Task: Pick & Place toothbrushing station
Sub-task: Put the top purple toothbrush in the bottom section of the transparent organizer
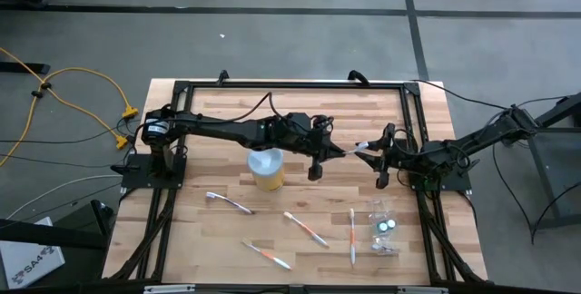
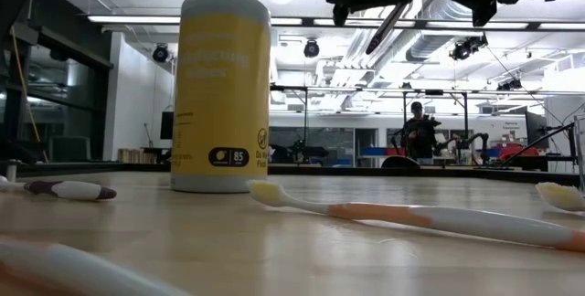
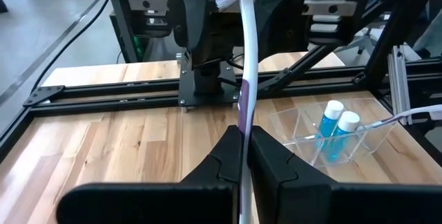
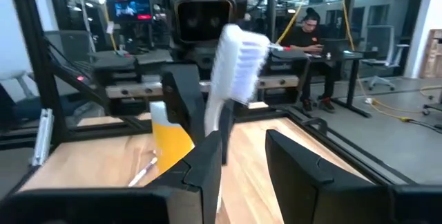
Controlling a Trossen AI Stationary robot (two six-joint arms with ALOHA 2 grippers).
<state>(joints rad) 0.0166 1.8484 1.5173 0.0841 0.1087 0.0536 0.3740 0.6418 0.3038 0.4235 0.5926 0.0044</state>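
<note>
Left gripper [image 3: 243, 148] is clamping a white toothbrush [image 3: 247, 58] above the counter [image 1: 218, 240] centre. Right gripper [image 4: 242, 151], jaws parted, is flanking its bristle end. Clear holder cup [image 1: 383, 228] is sitting near the counter's right edge.

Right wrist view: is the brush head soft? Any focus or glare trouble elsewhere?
Right wrist view: the toothbrush head is smeared and soft, right pincer fingers sharp. Low view: nearest orange-handled brush is out of focus, ceiling strip lights blown out. Left wrist view: sharp, left pincer clamps the brush handle.
</note>
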